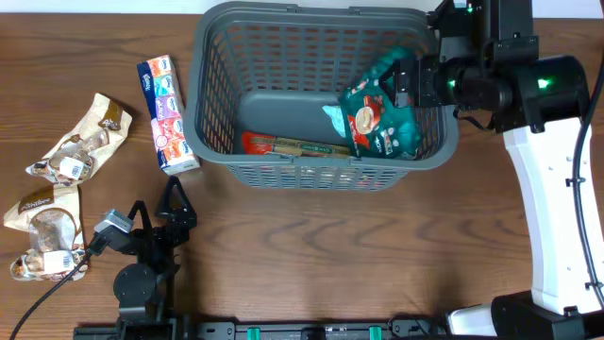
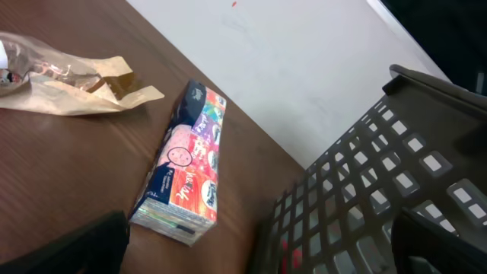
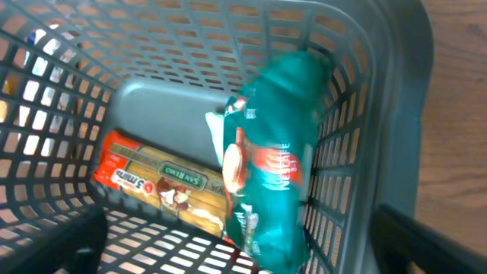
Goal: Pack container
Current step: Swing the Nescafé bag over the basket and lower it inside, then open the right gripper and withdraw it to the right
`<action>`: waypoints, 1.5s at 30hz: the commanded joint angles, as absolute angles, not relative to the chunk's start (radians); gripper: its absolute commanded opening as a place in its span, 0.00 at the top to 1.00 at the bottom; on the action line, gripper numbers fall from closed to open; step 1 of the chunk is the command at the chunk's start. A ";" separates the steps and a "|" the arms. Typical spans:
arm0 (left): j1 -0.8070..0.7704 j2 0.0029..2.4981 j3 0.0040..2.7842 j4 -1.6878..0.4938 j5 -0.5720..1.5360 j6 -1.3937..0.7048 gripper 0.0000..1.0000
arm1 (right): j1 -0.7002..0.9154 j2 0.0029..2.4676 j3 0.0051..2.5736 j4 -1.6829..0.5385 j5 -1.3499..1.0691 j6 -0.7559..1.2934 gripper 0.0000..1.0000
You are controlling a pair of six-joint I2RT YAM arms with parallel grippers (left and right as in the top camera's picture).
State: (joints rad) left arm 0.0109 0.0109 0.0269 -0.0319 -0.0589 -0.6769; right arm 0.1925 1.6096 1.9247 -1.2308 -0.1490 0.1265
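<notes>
My right jaws spread wide over container point(image 1: 212, 113), holding nothing; teal packet point(image 1: 379, 118) leans on its wall inside. My left jaws wide, empty, aimed at tissue pack point(image 1: 167, 113), likely next.

One basket point(image 1: 209, 111), one teal packet point(image 1: 379, 115), one orange packet point(image 1: 283, 145), one tissue pack point(image 1: 167, 113), two beige bags point(image 1: 83, 142)

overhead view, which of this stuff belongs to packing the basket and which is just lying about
Part of the job:
grey basket
green packet and orange pasta packet, already inside it
tissue pack and two beige snack bags on the table, probably still to pack

Just lying about:
nothing
</notes>
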 commanded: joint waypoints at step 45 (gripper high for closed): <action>0.008 0.004 0.004 -0.066 -0.071 -0.671 0.01 | -0.153 1.402 2.001 -1.340 0.213 0.160 0.01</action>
State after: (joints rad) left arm 0.0109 0.0109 0.0269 -0.0319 -0.0589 -0.6769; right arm -0.1471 1.4014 1.9884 -1.3376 0.1993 0.1493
